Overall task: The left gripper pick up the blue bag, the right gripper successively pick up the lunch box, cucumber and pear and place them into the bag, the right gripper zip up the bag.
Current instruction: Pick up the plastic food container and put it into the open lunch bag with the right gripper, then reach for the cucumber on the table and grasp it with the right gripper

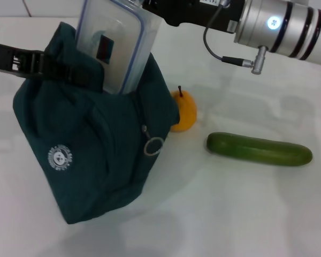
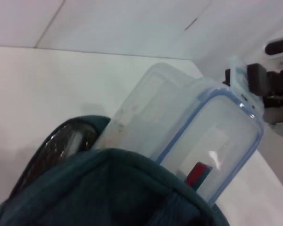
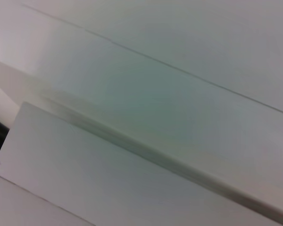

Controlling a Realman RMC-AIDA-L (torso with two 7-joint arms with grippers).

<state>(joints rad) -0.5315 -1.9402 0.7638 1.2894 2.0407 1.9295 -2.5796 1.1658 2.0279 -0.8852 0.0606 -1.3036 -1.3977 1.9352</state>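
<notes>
- Right gripper point(image 1: 150, 7) was up at the top edge of the head view, clamped on the upper end of the lunch box point(image 1: 115, 45); fingertips mostly cut off there, but gripped on the lid corner in the left wrist view.
- Lunch box point(image 2: 212, 141) stood tilted, lower end already inside the mouth of the blue bag point(image 1: 96, 155), most of it poking out.
- Left gripper point(image 1: 43, 65) came in from the left, clenched on the bag's top edge, holding it up on the white table point(image 1: 230, 214).
- Looked like step one of the packing: box partway in, not let go yet.
- Pear point(image 1: 183, 111) sat just behind the bag's right side; cucumber point(image 1: 259, 149) lay further right, both untouched.
- Probably called for pushing the box deeper before releasing, then reaching for the cucumber.
- Zipper ring pull point(image 1: 153, 146) dangled on the front, unzipped.
</notes>
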